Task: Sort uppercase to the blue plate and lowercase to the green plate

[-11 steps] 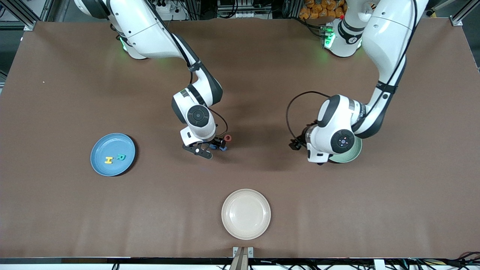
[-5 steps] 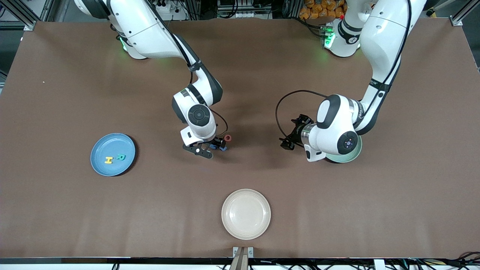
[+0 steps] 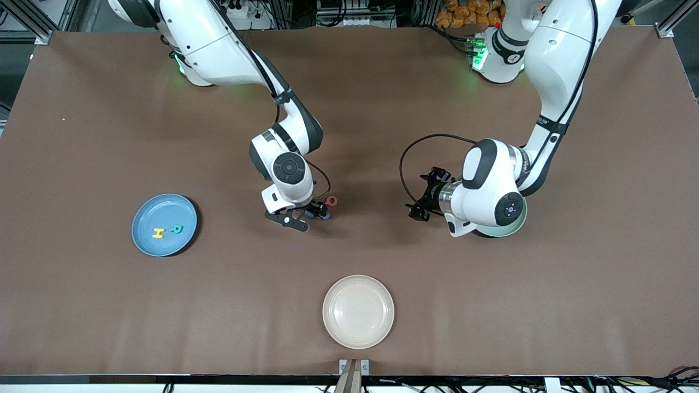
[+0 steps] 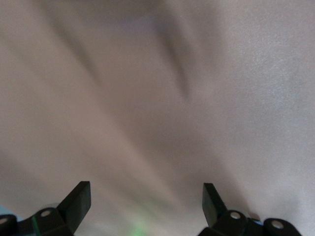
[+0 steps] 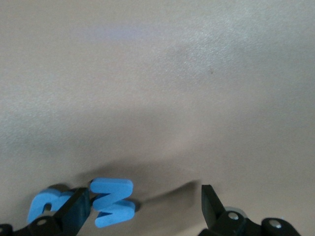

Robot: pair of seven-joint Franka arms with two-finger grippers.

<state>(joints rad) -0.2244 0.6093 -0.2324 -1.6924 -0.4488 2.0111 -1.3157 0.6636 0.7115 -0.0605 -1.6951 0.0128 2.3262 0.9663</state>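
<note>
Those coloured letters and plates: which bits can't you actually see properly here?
- Pale mint-green round plate: front view, mostly covered by the left arm's wrist, so its contents are hidden.
- Blue foam letters: right wrist view, partly covered by the right gripper; front view, under the arm.
- Small red letter piece: front view, too small to read.
- Left wrist view: blurred, just tabletop and a bit of the mint-green plate's edge.

A yellow H [image 3: 158,233] and green R [image 3: 176,228] are laid flat on the blue plate [image 3: 146,212], R at H's two o'clock; the green plate [image 3: 521,222] is mostly hidden.

Two letters [image 3: 166,230] (side by side) on plate [image 3: 144,218]
</note>
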